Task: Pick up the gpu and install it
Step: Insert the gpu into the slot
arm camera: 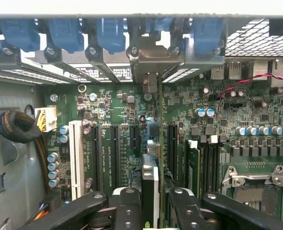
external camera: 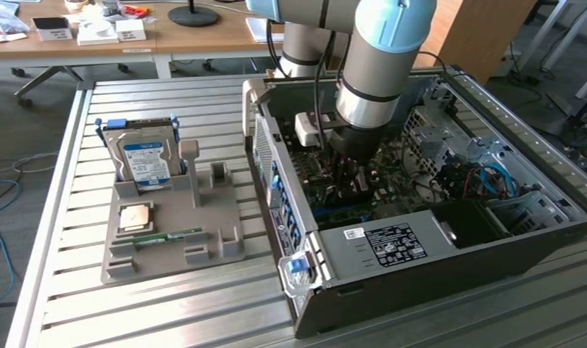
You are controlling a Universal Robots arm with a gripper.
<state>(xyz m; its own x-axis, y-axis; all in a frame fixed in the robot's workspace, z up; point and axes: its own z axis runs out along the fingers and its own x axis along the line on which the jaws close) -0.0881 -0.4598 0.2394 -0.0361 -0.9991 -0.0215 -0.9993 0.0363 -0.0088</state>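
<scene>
Your end effector (arm camera: 151,201) is reaching down inside the case (external camera: 525,239), clamped on the gpu (arm camera: 150,187), gripping it edge-on so the card is hanging straight below, over the motherboard (arm camera: 112,105). Its bracket end is facing the rear slot openings (arm camera: 153,62) ahead, likely so the card's edge is lining up with a slot.

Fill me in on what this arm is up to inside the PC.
The robot arm has reached down into the open computer case, and its gripper is shut on the gpu, held edge-on above the motherboard among the expansion slots. The card's bracket end lines up with the rear slot opening. On the table, the parts tray holds the hard drive.
</scene>
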